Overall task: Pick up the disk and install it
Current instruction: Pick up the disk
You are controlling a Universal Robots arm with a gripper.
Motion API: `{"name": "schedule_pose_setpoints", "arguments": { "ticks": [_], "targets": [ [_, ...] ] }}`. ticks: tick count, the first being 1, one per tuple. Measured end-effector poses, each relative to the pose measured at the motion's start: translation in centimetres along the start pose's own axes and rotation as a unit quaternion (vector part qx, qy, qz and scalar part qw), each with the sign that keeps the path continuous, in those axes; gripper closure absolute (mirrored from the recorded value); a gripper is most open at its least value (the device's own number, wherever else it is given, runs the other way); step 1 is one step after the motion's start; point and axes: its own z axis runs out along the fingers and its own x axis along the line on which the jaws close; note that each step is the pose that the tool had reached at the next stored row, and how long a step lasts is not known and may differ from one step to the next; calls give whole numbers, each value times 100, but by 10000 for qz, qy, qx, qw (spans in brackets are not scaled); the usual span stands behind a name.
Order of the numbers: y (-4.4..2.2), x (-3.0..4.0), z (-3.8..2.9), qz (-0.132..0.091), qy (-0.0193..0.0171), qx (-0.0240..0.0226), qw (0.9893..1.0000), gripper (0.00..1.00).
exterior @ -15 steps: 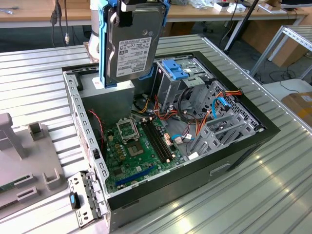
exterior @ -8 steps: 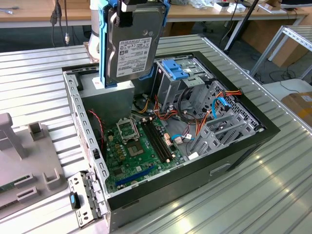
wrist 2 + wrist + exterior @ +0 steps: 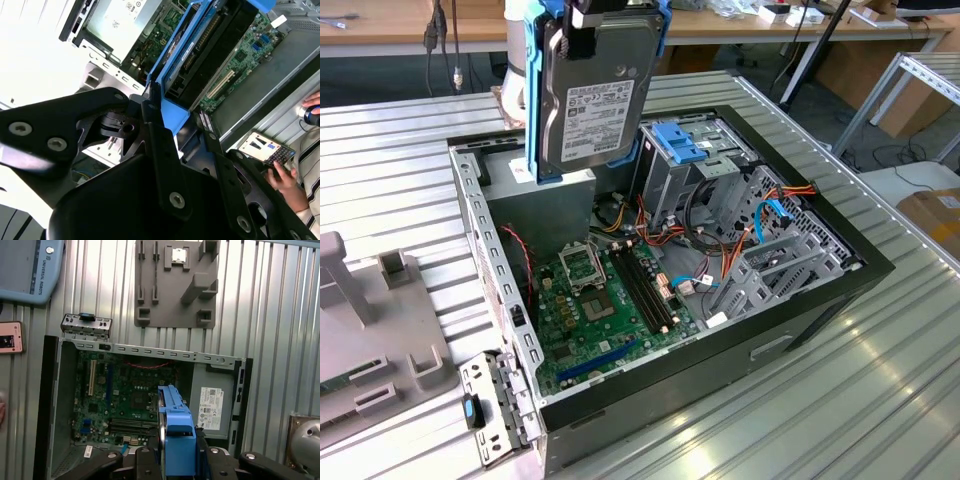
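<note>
The disk (image 3: pixel 595 90) hangs upright above the back of the open computer case (image 3: pixel 820 310), its white label facing the exterior view. A bright blue carrier (image 3: pixel 533 110) frames it. My gripper (image 3: pixel 586 18) grips it from above, shut on the carrier's top edge. In the second wrist view the black fingers (image 3: pixel 159 135) clamp the blue carrier (image 3: pixel 172 70) with the gripper (image 3: pixel 176 114) high over the green motherboard (image 3: pixel 250 45). In the first wrist view the disk's blue carrier (image 3: pixel 177 432) sits edge-on in the gripper (image 3: pixel 175 456), over the case interior.
Inside the case stand a grey drive cage with a blue top (image 3: pixel 685 145), the power-supply box (image 3: pixel 215 407), cables and the motherboard (image 3: pixel 610 300). A grey fixture plate (image 3: pixel 175 280) and a loose metal bracket (image 3: pixel 495 405) lie beside the case. A person's hand (image 3: pixel 282 177) rests near it.
</note>
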Motion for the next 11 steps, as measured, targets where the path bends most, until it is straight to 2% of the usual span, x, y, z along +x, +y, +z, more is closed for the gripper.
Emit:
{"name": "schedule_pose_setpoints", "arguments": {
  "ticks": [11],
  "targets": [
    [1,21,-2,0,0,0,10000,63]
  ]
}}
